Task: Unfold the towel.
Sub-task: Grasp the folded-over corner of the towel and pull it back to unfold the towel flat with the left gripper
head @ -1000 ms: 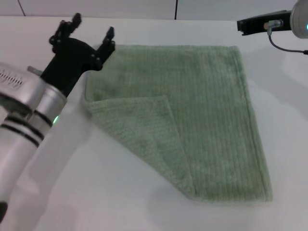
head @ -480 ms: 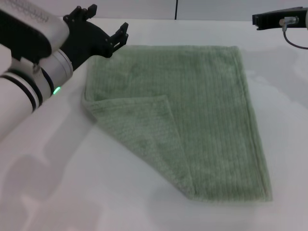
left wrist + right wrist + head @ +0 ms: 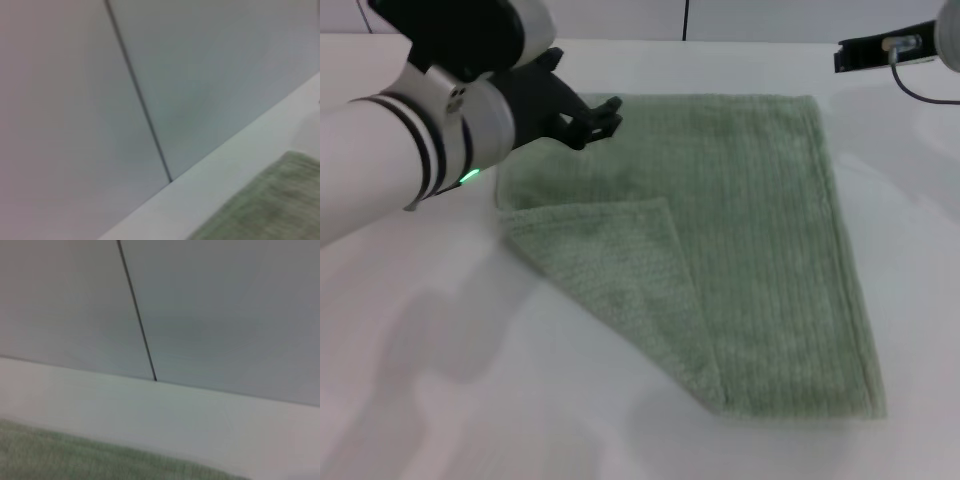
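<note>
The pale sage-green towel (image 3: 760,230) lies flat on the white table (image 3: 470,400). Its near-left corner is folded over onto it as a triangular flap (image 3: 610,265). My left gripper (image 3: 592,120) is open and empty, hovering over the towel's far-left corner with its fingers pointing right. My right gripper (image 3: 880,48) is at the far right, above the table beyond the towel's far-right corner. A strip of towel shows in the left wrist view (image 3: 260,210) and in the right wrist view (image 3: 75,455).
A grey wall with a dark vertical seam (image 3: 686,20) stands behind the table's far edge; the seam also shows in the left wrist view (image 3: 137,95) and in the right wrist view (image 3: 137,315). White tabletop surrounds the towel on all sides.
My left arm has swung to the right, carrying the open gripper from beside the towel's far-left corner to over it. The towel has not moved.
</note>
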Tool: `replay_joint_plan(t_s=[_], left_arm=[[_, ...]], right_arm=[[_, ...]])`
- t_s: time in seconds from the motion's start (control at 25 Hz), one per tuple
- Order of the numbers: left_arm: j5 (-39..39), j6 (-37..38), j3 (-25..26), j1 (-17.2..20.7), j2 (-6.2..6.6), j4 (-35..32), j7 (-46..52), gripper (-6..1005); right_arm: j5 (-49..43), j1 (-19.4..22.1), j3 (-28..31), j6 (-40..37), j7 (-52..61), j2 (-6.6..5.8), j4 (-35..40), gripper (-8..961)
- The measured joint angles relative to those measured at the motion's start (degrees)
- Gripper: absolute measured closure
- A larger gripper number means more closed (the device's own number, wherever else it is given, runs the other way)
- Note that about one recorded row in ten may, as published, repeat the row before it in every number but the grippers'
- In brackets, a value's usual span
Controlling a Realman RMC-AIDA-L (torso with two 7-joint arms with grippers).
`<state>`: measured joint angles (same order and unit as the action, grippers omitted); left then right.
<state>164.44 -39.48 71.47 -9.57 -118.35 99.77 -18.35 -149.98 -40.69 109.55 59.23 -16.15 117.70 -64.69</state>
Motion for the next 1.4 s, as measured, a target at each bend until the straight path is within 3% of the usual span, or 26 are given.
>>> replay_joint_plan(t_s=[0.32, 0.64, 1.12, 1.4], left_arm=[[-5.94, -11.73, 0.59, -5.16, -0.02, 0.78, 0.12, 216], [-6.27, -14.72, -0.99, -6.86, -0.22, -1.20, 0.28, 217], [-6.49, -13.80, -3.88, -8.86, -0.23, -5.12, 0.24, 216], [-6.55, -9.47, -5.46, -10.07, -0.22, -9.07, 0.21, 216]], right_arm=[[-1.98, -5.03, 2.09, 1.49, 0.21, -0.26, 7.55, 955], [-2.52, -6.94, 2.24, -2.44, 0.10, -0.30, 14.56, 955], [-2.60, -8.08, 1.31, -7.10, -0.64, -0.16, 20.82, 954], [-1.95, -8.35, 1.29, -8.50, -1.87, 0.07, 22.61, 954]])
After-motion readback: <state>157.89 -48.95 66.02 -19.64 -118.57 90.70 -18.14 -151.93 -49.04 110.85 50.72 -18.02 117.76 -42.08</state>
